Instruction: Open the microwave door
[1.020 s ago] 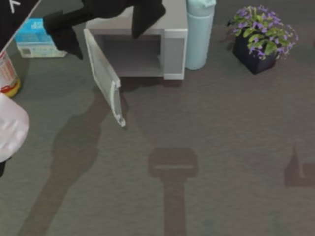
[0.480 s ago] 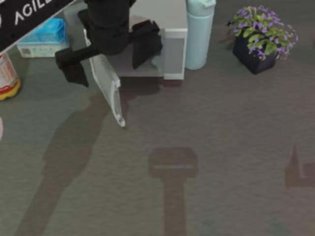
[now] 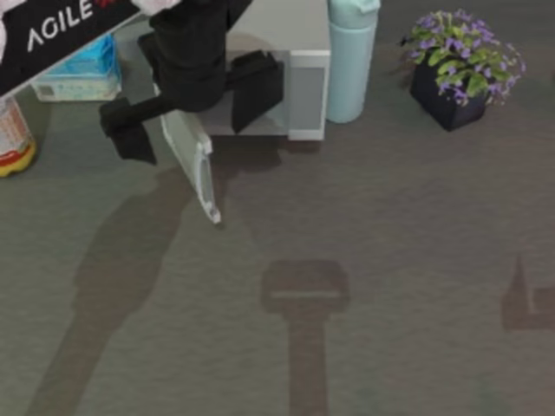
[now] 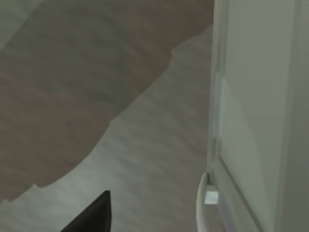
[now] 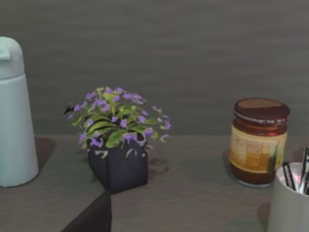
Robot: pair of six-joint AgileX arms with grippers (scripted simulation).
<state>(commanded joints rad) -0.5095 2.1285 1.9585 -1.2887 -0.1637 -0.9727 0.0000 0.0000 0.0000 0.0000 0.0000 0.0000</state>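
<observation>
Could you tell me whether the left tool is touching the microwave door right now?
Cannot tell. In the top view the left tool straddles the door's hinge end, overlapping it; the left wrist view shows only one fingertip, apart from the door.

One microwave (image 3: pixel 299 52), one bottle (image 3: pixel 350 61), one potted plant (image 3: pixel 458 65) (purple-flowered), two jars (image 5: pixel 258 141).

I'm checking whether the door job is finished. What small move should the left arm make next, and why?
Probably lower the left gripper onto the microwave door's top edge to take hold of it. The door stands swung wide from the microwave, cavity exposed, and the open fingers straddle its top edge without clamping it, so the job seems unfinished. The right arm is out of the top view.
</observation>
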